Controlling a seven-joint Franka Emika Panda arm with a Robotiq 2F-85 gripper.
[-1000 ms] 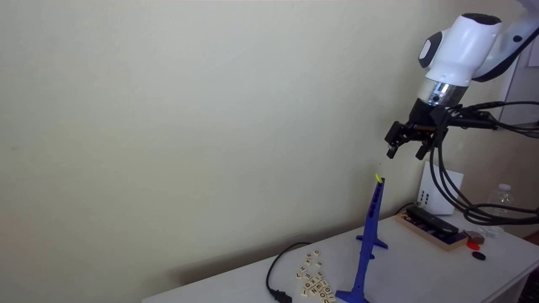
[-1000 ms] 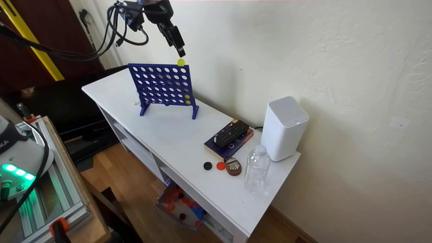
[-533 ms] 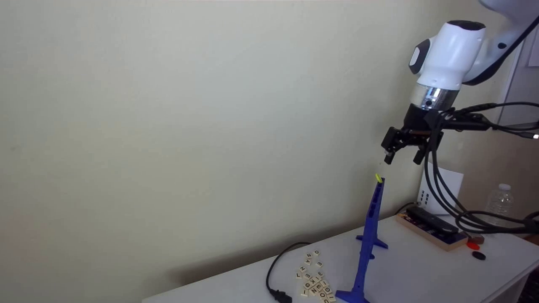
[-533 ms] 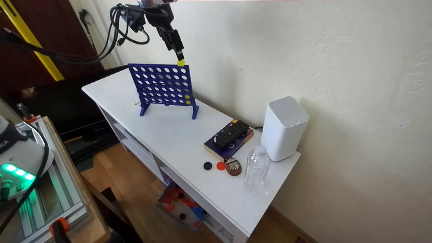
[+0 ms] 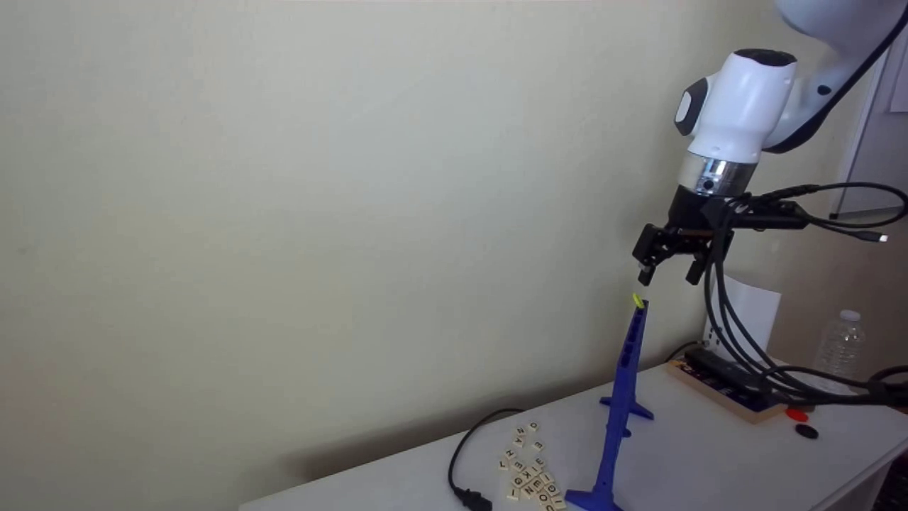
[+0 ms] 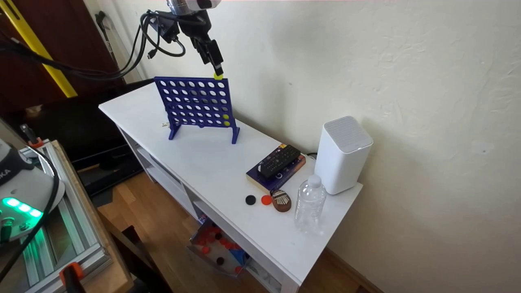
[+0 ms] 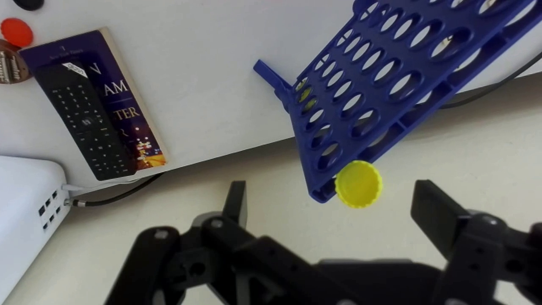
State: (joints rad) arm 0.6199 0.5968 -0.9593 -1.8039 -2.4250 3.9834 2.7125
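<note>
My gripper (image 7: pixel 330 190) is open and empty, pointing downward. In both exterior views it (image 5: pixel 669 281) (image 6: pixel 219 72) hangs just above a blue upright game frame with round holes (image 6: pixel 199 97) (image 5: pixel 616 426) (image 7: pixel 302 146). A yellow disc (image 7: pixel 358 184) stands partly in the top slot near the frame's end. It lies between the two fingers in the wrist view, beyond their tips, with no visible contact. In an exterior view a fingertip partly covers the disc (image 6: pixel 218 76); it also shows in the exterior view (image 5: pixel 638 300). Two more yellow discs (image 6: pixel 226 123) sit low in the same end column.
On the white table (image 6: pixel 211 171) are a book (image 7: pixel 123 101) with a black remote (image 7: pixel 87 120), a white router (image 6: pixel 342 158), a clear bottle (image 6: pixel 310 203), red (image 6: pixel 266 200) and black (image 6: pixel 250 200) discs, and a thumb piano (image 6: pixel 281 201). Letter tiles (image 5: pixel 532 482) lie near a black cord (image 5: pixel 457 454).
My gripper has moved down and closer to the yellow disc, shifting left in an exterior view. It stays open. The frame and discs have not moved.
</note>
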